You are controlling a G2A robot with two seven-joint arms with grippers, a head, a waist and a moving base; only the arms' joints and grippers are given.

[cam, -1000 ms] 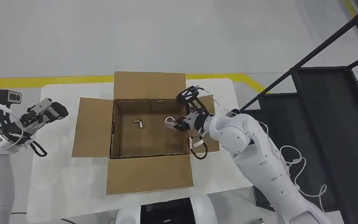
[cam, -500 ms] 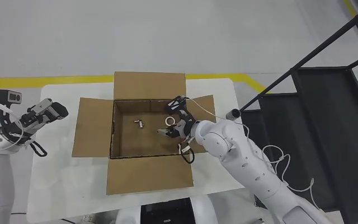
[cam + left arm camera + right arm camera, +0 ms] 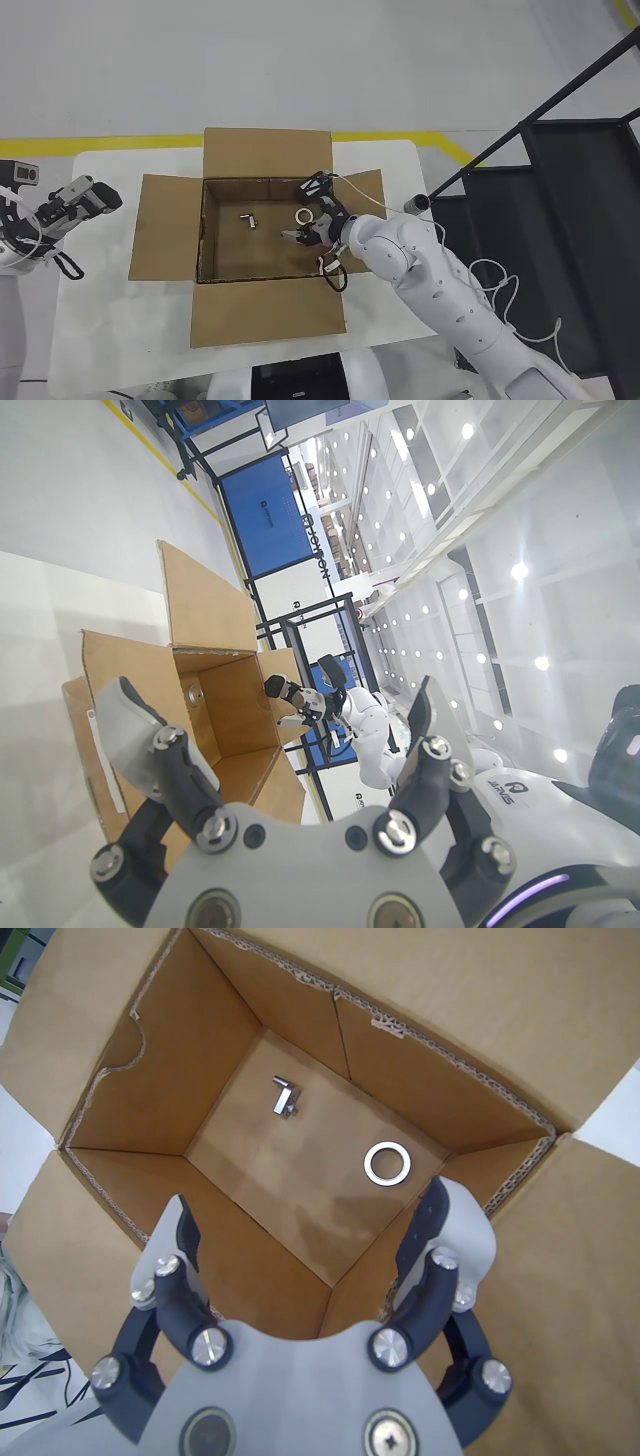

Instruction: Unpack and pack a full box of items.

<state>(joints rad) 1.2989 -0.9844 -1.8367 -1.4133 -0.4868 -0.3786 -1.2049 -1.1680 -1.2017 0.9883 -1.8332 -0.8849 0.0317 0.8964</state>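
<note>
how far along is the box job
Done: the box is open and nearly empty. In hand: nothing; the right gripper hangs open over it, the left gripper open off to its side. To do: a ring and a small metal part on its floor, probably next out.

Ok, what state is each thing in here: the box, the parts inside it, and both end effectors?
Cardboard box: open, all four flaps folded outward.
Metal ring: lying flat on the box floor, ungripped.
Metal bracket: lying on the box floor, apart from the ring.
Right end effector: open, empty, above the box interior.
Left end effector: open, empty, beside the box, over the table.
</note>
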